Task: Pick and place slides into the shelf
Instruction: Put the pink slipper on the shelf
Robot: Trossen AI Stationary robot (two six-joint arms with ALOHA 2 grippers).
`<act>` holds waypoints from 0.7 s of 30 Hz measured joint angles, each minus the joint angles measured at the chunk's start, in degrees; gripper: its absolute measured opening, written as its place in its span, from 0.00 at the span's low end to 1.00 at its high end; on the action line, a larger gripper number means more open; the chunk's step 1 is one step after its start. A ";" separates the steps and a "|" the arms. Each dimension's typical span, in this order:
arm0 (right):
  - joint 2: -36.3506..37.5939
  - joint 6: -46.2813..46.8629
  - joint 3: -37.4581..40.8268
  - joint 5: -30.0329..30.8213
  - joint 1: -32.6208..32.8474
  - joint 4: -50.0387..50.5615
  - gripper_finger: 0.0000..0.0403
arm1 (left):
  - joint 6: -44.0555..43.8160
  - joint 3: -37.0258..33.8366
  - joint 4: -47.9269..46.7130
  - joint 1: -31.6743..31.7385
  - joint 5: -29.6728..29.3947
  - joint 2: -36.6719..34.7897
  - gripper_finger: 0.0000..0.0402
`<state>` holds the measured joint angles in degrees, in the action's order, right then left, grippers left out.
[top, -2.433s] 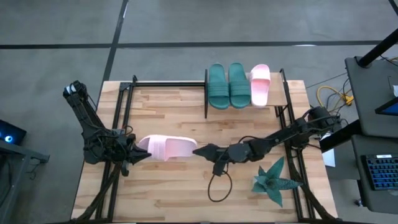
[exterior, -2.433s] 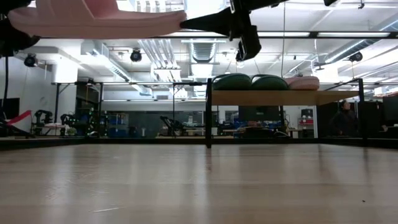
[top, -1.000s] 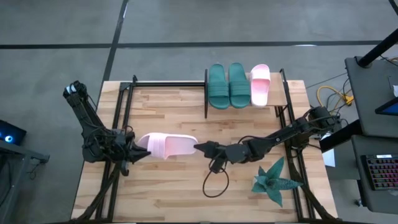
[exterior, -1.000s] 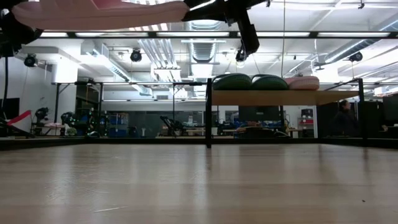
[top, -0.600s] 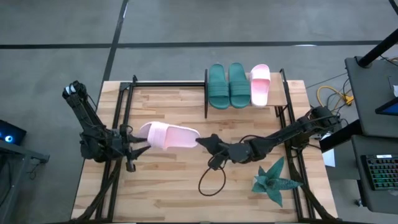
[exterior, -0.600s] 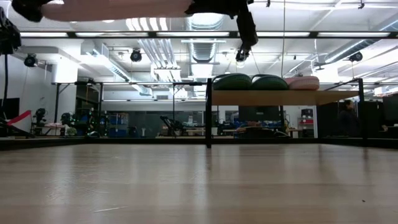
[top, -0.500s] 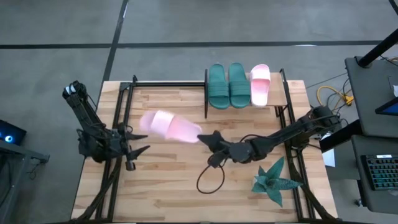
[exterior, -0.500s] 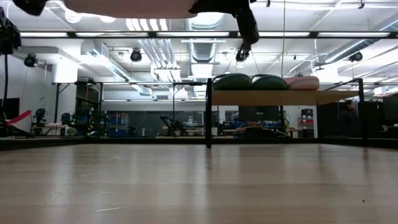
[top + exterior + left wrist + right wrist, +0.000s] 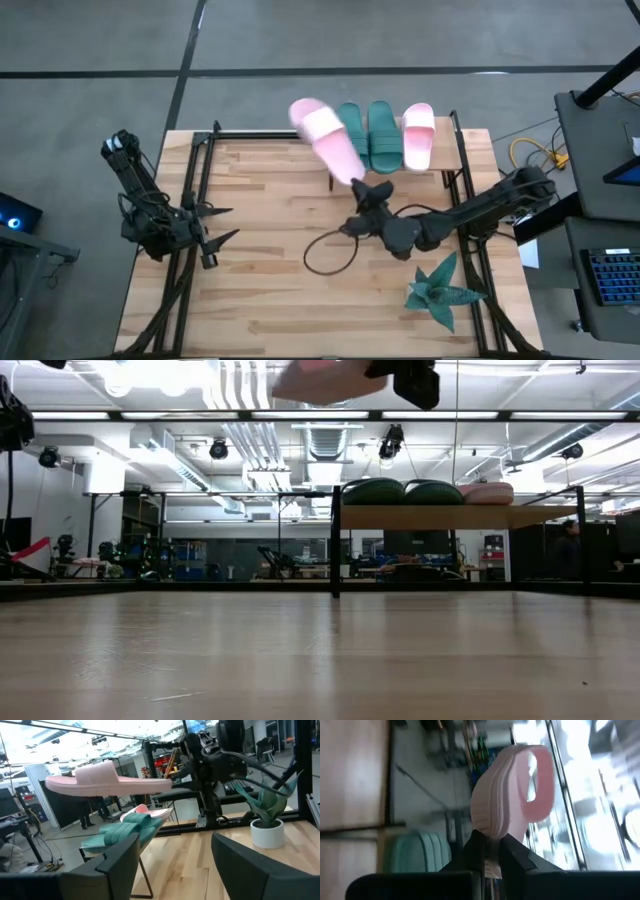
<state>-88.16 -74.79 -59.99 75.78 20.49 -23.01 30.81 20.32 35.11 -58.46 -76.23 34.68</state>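
A pale pink slide [image 9: 325, 140] hangs in the air just left of the shelf [image 9: 460, 517], with my right gripper [image 9: 362, 185] shut on one end of it. It also shows at the top of the low view as the pink slide [image 9: 325, 378]. On the shelf board lie two teal slides [image 9: 383, 135] and another pink slide [image 9: 418, 135], soles down. My left gripper [image 9: 215, 225] stands open over the table's left side, its fingers [image 9: 120, 865] wide apart, apart from the slide. My right gripper pinches the end of the sole far from the strap [image 9: 492, 832] between its two fingers [image 9: 514, 851]. The fingers come about level from the table's near right, along the slide's length. The slide [image 9: 107, 780] is lifted clear, roughly level, strap up, its strap end toward the far left.
A teal spiky plant in a white pot [image 9: 440, 290] stands at the near right. A black cable loop [image 9: 325, 255] hangs from my right arm over the table's middle. Black frame rails [image 9: 190, 200] run along the left and right sides.
My left gripper has opened and let go of the pink slide, drawing back a little toward the left. My right gripper has risen and swung the slide toward the far edge and the shelf; the slide has turned from lying left-right to pointing far left.
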 joint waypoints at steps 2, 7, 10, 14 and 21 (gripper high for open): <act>0.93 2.86 0.06 2.55 0.00 1.28 0.06 | 0.00 -0.02 -0.01 0.00 -0.33 0.14 0.57; 3.45 11.64 0.45 6.23 -0.02 6.68 0.06 | 0.00 0.00 -0.07 0.00 -0.41 0.66 0.57; 5.63 16.55 1.15 6.91 -0.20 8.34 0.06 | 0.06 0.00 -0.04 0.00 -0.41 0.70 0.57; 10.58 19.25 2.75 6.65 -0.16 12.24 0.06 | 0.44 0.00 -0.04 0.00 -0.40 0.50 0.57; 25.93 37.82 5.43 -7.21 -0.81 30.16 0.04 | 2.74 -0.07 -0.01 0.00 -0.63 0.15 0.57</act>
<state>-62.23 -36.97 -54.56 68.57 19.68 7.16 33.55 20.25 35.10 -58.46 -76.86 34.83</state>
